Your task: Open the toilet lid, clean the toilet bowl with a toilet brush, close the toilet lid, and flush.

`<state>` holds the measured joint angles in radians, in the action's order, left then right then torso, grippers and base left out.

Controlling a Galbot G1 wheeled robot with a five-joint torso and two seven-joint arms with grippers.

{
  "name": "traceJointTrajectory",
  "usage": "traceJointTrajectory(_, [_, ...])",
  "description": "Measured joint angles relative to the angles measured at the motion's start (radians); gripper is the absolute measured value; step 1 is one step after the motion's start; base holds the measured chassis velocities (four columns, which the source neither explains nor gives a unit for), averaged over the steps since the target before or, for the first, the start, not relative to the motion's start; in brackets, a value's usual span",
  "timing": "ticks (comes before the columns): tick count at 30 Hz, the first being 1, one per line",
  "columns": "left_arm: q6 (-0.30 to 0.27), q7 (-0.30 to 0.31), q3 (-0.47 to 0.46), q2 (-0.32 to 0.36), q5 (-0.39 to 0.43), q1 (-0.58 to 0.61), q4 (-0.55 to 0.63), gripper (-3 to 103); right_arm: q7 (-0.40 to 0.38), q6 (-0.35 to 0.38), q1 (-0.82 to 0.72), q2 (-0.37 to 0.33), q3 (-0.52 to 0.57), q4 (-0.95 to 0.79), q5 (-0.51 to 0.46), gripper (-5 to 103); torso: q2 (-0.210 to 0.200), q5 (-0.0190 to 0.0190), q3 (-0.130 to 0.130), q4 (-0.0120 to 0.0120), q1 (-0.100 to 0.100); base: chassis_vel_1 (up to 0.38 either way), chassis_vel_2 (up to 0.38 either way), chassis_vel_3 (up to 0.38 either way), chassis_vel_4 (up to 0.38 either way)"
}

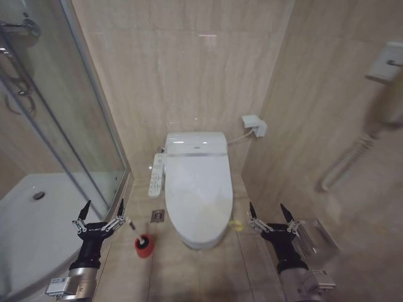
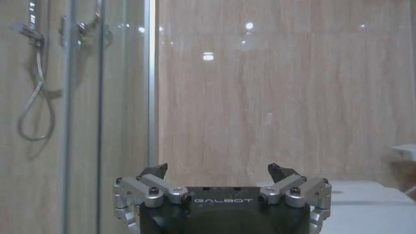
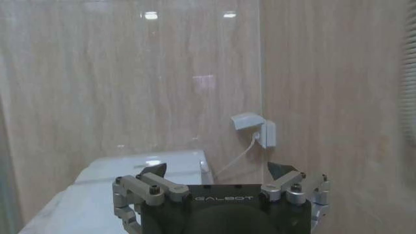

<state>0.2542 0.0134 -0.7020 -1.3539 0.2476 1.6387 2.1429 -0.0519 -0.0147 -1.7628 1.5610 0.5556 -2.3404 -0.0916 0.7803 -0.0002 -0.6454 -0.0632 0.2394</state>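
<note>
The toilet lid (image 1: pixel 198 189) is down and shut over the toilet bowl (image 1: pixel 200 240), so just a thin white rim of the bowl peeks out at the front. The toilet stands on the tan floor (image 1: pixel 189 277) with its back end against the back wall (image 1: pixel 189 63). A white control panel (image 1: pixel 156 174) sticks out on the toilet's left side.

The toilet brush (image 1: pixel 134 228) sits in its red holder (image 1: pixel 144 246) on the floor, just beside the front left of the toilet. Its thin white handle leans up and to the left, and the tip is very near the left gripper.

The left gripper (image 1: pixel 101 209) is held level, high over the floor between the glass shower door (image 1: pixel 75 126) and the toilet. Its two fingers are spread wide apart and hold nothing. In the left wrist view the gripper (image 2: pixel 218 171) points at the wall beside the shower door.

The right gripper (image 1: pixel 270 212) is held level, high up on the other side of the toilet, near the right wall (image 1: pixel 334 126). Its fingers are also wide apart and hold nothing. In the right wrist view the gripper (image 3: pixel 217 170) faces the back wall, with a white wall plug (image 3: pixel 266 134) and its cord ahead.
</note>
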Motion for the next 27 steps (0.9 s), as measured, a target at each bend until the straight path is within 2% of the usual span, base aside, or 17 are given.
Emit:
traceJointTrajectory(4, [0.000, 0.000, 0.000, 0.000, 0.000, 0.000, 0.000, 100, -0.003, -0.054, -0.015, -0.008, 0.004, 0.034, 0.026, 100, 0.000, 0.0001, 0.000, 0.0007, 0.001, -0.281, 0.244, 0.255, -0.271])
traceJointTrajectory(6, [0.000, 0.000, 0.000, 0.000, 0.000, 0.000, 0.000, 100, -0.004, -0.072, -0.042, -0.012, 0.002, 0.033, 0.029, 100, 0.000, 0.0000, 0.000, -0.0002, 0.001, -0.170, 0.145, 0.101, -0.089])
traceJointTrajectory(8, [0.000, 0.000, 0.000, 0.000, 0.000, 0.000, 0.000, 100, -0.004, -0.075, -0.049, -0.012, 0.002, 0.031, 0.029, 100, 0.000, 0.0000, 0.000, -0.0003, 0.001, -0.137, 0.112, 0.018, -0.050])
traceJointTrajectory(10, [0.000, 0.000, 0.000, 0.000, 0.000, 0.000, 0.000, 100, -0.006, -0.078, -0.058, -0.012, 0.000, 0.024, 0.030, 100, 0.000, 0.0001, 0.000, 0.0007, 0.000, -0.025, 0.005, 0.009, 0.066])
traceJointTrajectory(15, [0.000, 0.000, 0.000, 0.000, 0.000, 0.000, 0.000, 100, -0.004, -0.076, -0.057, -0.024, 0.000, 0.023, 0.028, 100, 0.000, 0.0002, 0.000, -0.0001, -0.001, 0.039, -0.058, -0.020, 0.067])
traceJointTrajectory(27, [0.000, 0.000, 0.000, 0.000, 0.000, 0.000, 0.000, 100, 0.013, -0.102, -0.108, -0.029, -0.002, 0.024, 0.016, 100, 0.000, 0.0001, 0.000, 0.0002, 0.000, 0.006, -0.014, -0.012, 0.007])
